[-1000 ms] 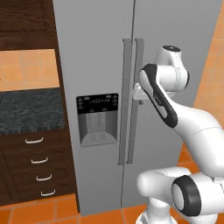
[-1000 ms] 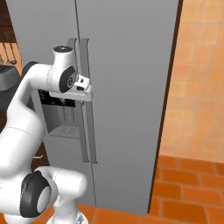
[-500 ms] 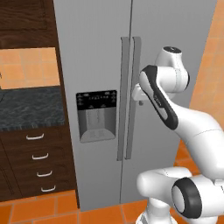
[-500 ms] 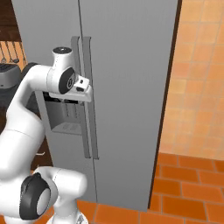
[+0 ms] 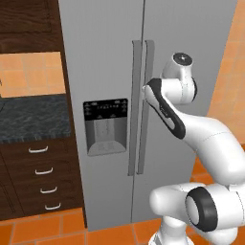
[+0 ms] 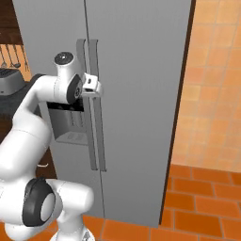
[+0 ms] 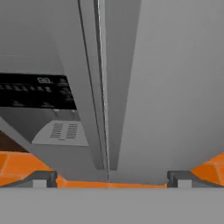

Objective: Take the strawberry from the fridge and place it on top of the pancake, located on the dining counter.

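Hand view is looking straight at the tall grey side-by-side fridge (image 7: 175,87), whose two doors are standing shut, with the two long vertical grey handles (image 7: 98,87) running up the middle. The two-finger gripper (image 7: 111,178) is hanging wide apart and holding nothing, its dark fingertips (image 7: 41,178) straddling the handles. The black water-dispenser panel (image 5: 105,110) is sitting on the left door. A dark-topped wall counter (image 5: 28,117) is adjoining the fridge.

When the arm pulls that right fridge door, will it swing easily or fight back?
Probably heavy: the right door is tall and wide. Its long vertical handle looks rigid and smooth, so the open pincer may slip. Expect it to pivot, not slide.
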Robot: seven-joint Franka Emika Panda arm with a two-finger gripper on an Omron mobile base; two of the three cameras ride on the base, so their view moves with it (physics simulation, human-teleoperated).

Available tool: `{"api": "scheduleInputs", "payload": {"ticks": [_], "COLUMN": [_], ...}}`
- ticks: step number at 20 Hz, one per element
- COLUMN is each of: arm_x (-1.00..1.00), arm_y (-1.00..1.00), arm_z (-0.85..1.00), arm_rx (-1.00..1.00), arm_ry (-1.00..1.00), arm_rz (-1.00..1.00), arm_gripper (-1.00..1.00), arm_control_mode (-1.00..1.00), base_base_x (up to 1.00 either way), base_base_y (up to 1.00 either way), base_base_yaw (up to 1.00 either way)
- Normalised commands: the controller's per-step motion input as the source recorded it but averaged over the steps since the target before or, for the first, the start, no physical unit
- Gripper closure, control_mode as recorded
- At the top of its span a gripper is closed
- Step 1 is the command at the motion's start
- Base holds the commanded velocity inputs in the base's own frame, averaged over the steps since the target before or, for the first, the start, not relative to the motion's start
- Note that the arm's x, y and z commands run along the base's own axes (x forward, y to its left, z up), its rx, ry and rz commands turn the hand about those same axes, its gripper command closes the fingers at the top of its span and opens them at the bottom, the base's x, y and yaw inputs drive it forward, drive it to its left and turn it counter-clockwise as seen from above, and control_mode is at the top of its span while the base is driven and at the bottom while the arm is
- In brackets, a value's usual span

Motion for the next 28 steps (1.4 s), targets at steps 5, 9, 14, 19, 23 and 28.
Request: {"api": "scheduleInputs", "payload": {"ticks": [5,9,14,19,23,28], "arm_x": [0.18,0.1,0.0,0.4,0.82,0.52], "arm_y": [0.0,0.0,-0.01,-0.07,-0.01,-0.1], "arm_z": [0.3,0.77,0.29,0.0,0.0,0.0], "arm_rx": [-0.01,0.03,0.03,0.0,0.0,0.0], "arm_ry": [-0.31,-0.15,-0.05,-0.08,0.0,0.0], "arm_rz": [0.02,0.0,-0.03,-0.11,-0.08,0.01], "arm_gripper": [-1.0,-1.0,-1.0,-1.0,-1.0,-1.0], "arm_control_mode": [-1.0,-1.0,-1.0,-1.0,-1.0,-1.0], "base_base_x": [0.0,0.0,0.0,0.0,0.0,0.0], "base_base_y": [0.0,0.0,0.0,0.0,0.0,0.0], "base_base_yaw": [0.0,0.0,0.0,0.0,0.0,0.0]}}
